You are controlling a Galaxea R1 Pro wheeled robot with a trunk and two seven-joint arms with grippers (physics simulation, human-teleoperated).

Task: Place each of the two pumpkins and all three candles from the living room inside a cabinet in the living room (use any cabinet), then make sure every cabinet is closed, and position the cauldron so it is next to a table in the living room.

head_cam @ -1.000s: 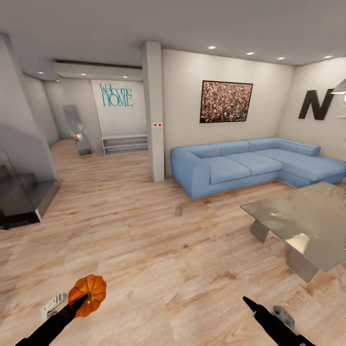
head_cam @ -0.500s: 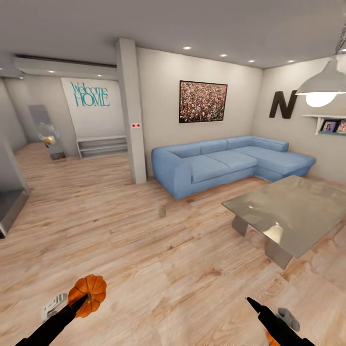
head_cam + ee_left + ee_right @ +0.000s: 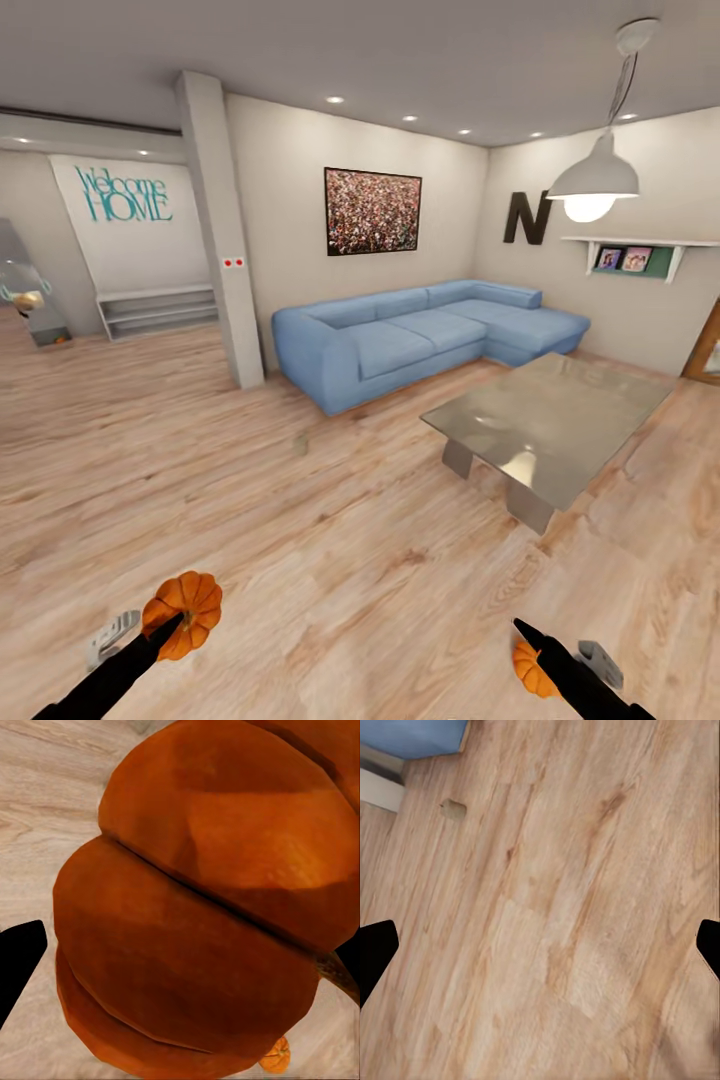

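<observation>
Orange pumpkin (image 3: 183,613) sits squeezed in the left gripper (image 3: 160,630). The right gripper (image 3: 540,945) is wide open, holding nothing. The robot has turned, so a second pumpkin (image 3: 533,668) now shows on the floor, ready to grab.

The second pumpkin (image 3: 530,668) on the floor is half hidden behind the right arm. A candle (image 3: 301,444) near the sofa (image 3: 400,340) is just a tiny blur. The held pumpkin (image 3: 202,900) runs off the left wrist view's edges.
</observation>
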